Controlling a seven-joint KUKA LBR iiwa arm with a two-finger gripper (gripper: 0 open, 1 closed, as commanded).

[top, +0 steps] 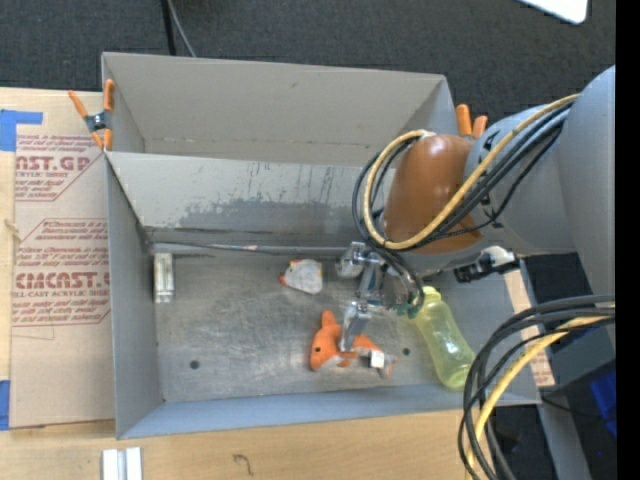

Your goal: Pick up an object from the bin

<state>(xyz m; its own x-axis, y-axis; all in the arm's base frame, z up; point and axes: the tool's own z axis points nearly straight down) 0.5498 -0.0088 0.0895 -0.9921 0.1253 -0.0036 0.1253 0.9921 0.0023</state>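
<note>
Orange toy (323, 348), small and fish-like, lies on the floor of the bin (230, 343) close to the near wall (300, 408), right of centre. A little white-and-orange piece (373, 360) sits just beside it on the right. The toy looks light and moulded, probably smooth plastic or rubber, so it may slip. I judge that a hold across its narrow body would serve better than one on a tail or fin. The gripper (352, 330) stands at the toy's right side, touching it or nearly so; whether it is wide or closed I cannot tell. The near wall leaves little room on that side, and a yellow-green bottle (445, 340) lies along the right wall beside the wrist. Farther back a crumpled white thing (303, 277) sits mid-floor and a clear block (163, 276) lies by the left wall, with open floor between them up to the sloping back wall (250, 183)
</note>
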